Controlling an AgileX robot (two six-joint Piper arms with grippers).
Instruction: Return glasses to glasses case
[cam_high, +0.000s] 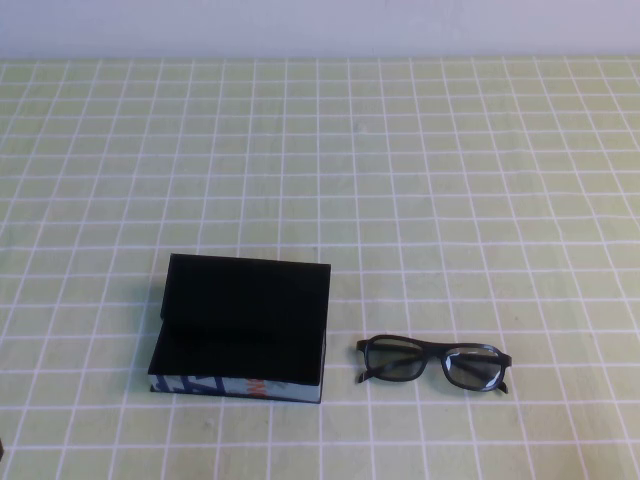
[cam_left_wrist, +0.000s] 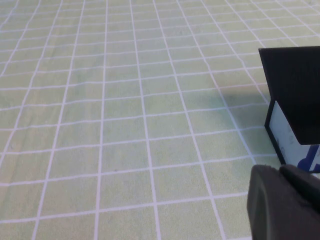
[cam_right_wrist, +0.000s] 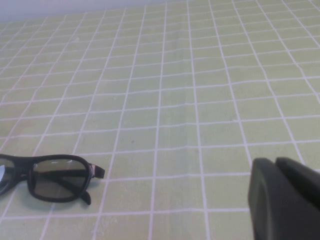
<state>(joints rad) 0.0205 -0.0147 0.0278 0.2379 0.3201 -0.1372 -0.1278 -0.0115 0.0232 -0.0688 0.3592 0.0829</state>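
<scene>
The glasses case (cam_high: 240, 345) lies open on the table left of centre, its black lid tilted up at the back and its blue, white and orange-red patterned edge facing the robot. The glasses (cam_high: 432, 362) lie to its right, a short gap away, arms folded behind the frame. Neither gripper shows in the high view. In the left wrist view my left gripper (cam_left_wrist: 280, 171) is shut and empty, close to one end of the case (cam_left_wrist: 295, 95). In the right wrist view my right gripper (cam_right_wrist: 275, 162) is shut and empty, apart from the glasses (cam_right_wrist: 50, 175).
The table is covered with a pale green cloth with a white grid (cam_high: 400, 180). A pale wall (cam_high: 320, 25) runs along the far edge. A small dark part shows at the bottom left corner of the high view (cam_high: 2, 450).
</scene>
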